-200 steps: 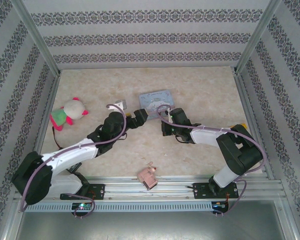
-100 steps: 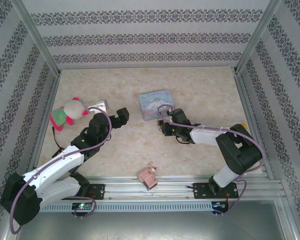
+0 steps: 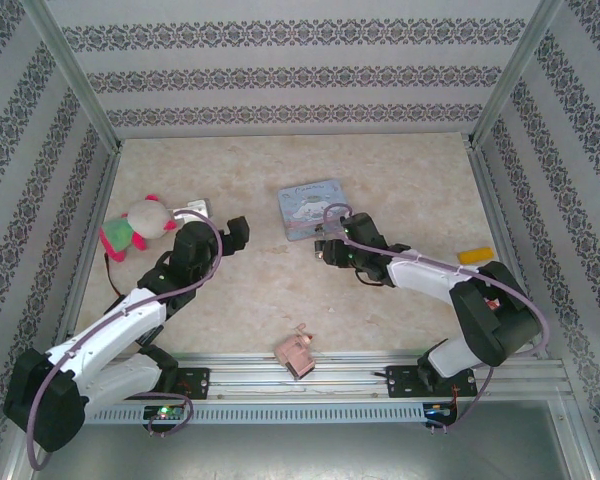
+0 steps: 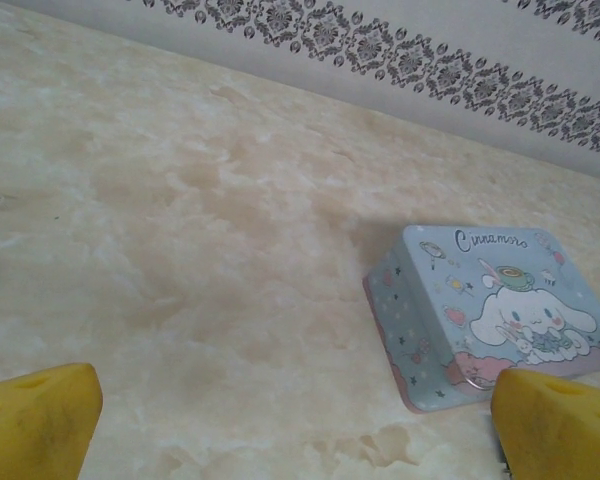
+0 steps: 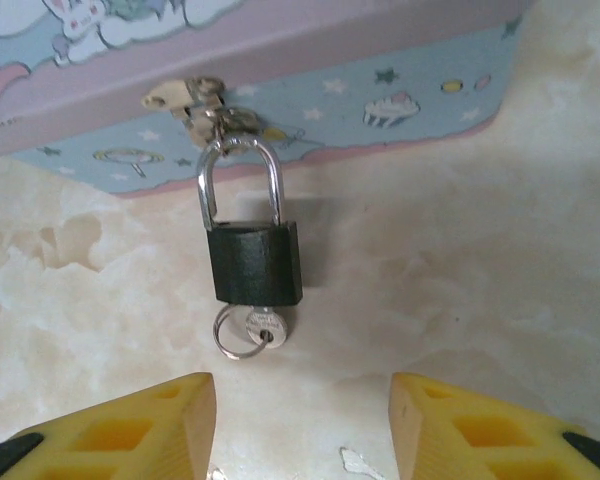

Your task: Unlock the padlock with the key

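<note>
The padlock point(image 5: 257, 262), key point(image 5: 261, 327) inserted, lies just ahead of the right claw point(image 5: 298, 410), which is half open and empty.

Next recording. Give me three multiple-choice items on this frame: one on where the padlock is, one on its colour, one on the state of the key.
1. Where is the padlock relative to the tin?
A. on top of its lid
B. hooked through the latch on its side
C. lying apart from it

2. What colour is the padlock's body?
A. pink
B. silver
C. black

3. What state is the key in?
A. inserted in the padlock's bottom
B. lying loose, apart from it
C. hanging on the shackle

Answers:
1 B, the shackle passes through the latch.
2 C, the body is black under a silvery shackle.
3 A, the key's head and ring stick out below the body.
</note>
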